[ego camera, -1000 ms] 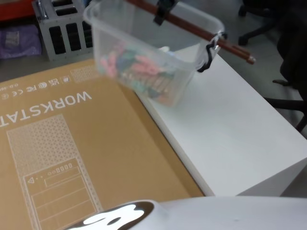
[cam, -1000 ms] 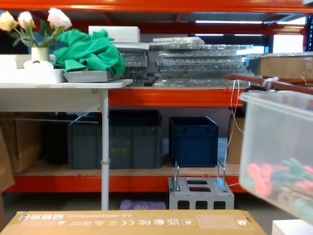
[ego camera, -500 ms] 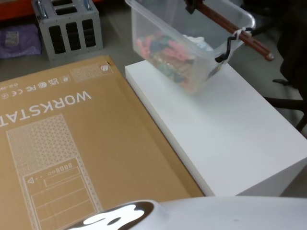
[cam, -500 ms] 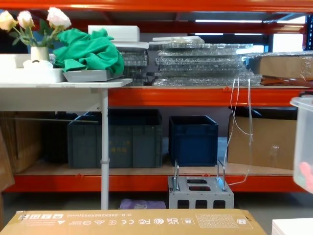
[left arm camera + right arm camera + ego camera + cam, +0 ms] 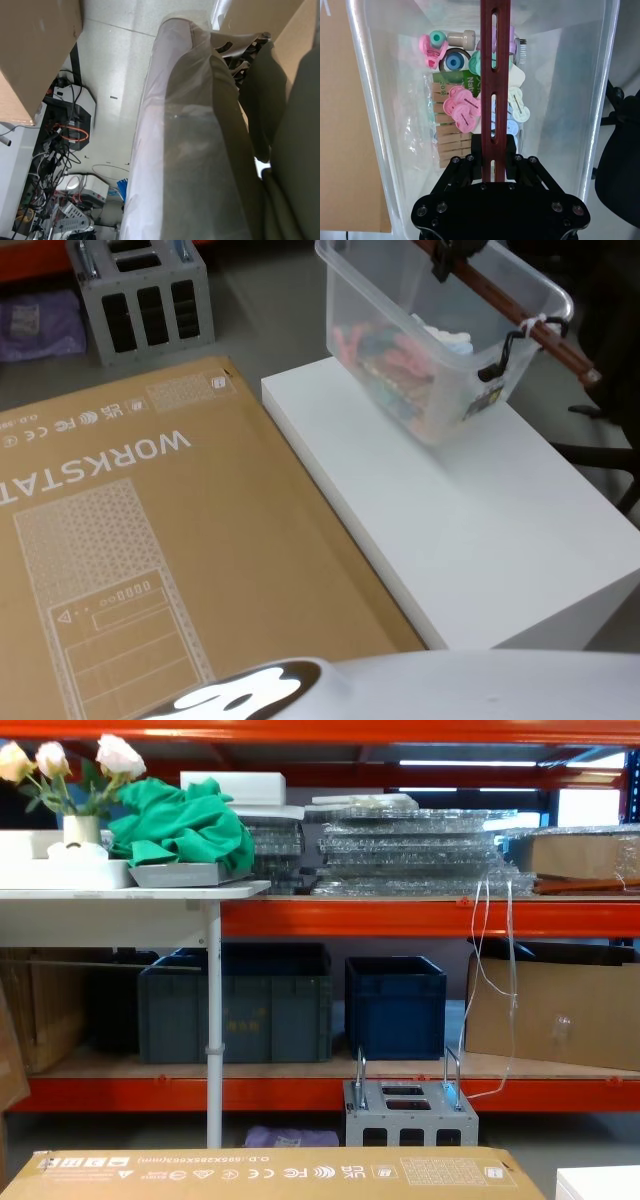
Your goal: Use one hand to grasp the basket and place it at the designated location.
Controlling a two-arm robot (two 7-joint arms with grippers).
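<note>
The basket (image 5: 420, 350), a translucent tub with pink and teal small items inside, hangs tilted over the far end of the white table (image 5: 480, 530). I cannot tell whether its bottom touches the table. My right gripper (image 5: 447, 255) is shut on its reddish-brown bar handle (image 5: 520, 315) from above. In the right wrist view the black gripper (image 5: 493, 145) clamps the handle (image 5: 495, 70) over the basket's open middle, with pink clips and wooden pegs lying below. My left arm is parked at my side, its wrist camera facing the floor.
A large cardboard box (image 5: 140, 540) lies flat against the white table's left side. A grey metal rack (image 5: 140, 295) stands on the floor beyond it. An office chair (image 5: 610, 440) sits right of the table. Shelves with dark blue crates (image 5: 395, 1005) stand ahead.
The basket has swung to the right with my right gripper, from above the cardboard's edge to above the white table's far end, and has left the chest view.
</note>
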